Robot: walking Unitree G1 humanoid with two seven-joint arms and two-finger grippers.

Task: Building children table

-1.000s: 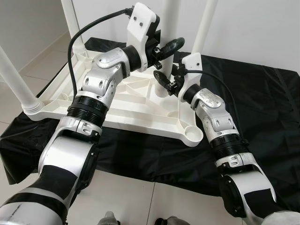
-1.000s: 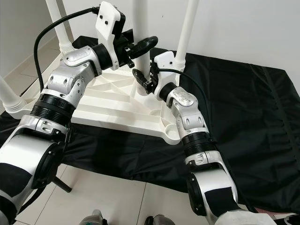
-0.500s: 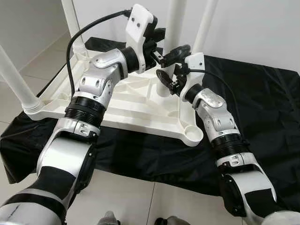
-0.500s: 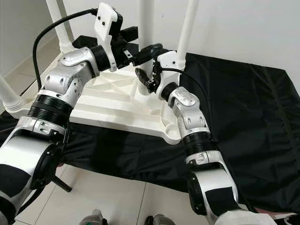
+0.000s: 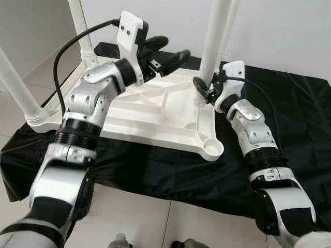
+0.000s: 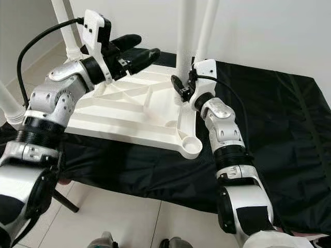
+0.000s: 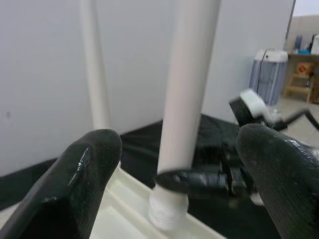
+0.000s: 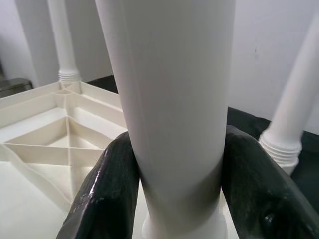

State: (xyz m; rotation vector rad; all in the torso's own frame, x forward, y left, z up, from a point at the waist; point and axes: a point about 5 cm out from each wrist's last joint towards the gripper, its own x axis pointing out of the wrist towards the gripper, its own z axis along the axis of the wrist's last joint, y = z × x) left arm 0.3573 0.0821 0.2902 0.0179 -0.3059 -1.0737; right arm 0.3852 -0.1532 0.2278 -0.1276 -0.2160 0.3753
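A white plastic table top (image 5: 155, 119) lies upside down on a black cloth (image 5: 289, 113). My right gripper (image 5: 203, 90) is shut on an upright white leg (image 5: 214, 41) just above its base, by the top's right rim. The right wrist view shows both fingers (image 8: 107, 189) pressed against that leg (image 8: 174, 99). My left gripper (image 5: 175, 46) hovers open above the top, left of the held leg and apart from it. Its wrist view looks between the spread fingers (image 7: 84, 174) at the leg (image 7: 192, 74).
Other white legs stand upright at the back left (image 5: 77, 26), the near left corner (image 5: 15, 82) and behind the held leg (image 5: 230, 20). An open round socket (image 5: 212, 147) sits at the near right corner. White floor tiles (image 5: 134, 217) lie in front, a white wall behind.
My left gripper has come off the leg, opened and drawn back to the left. The right gripper has shifted to the right with the leg in it.
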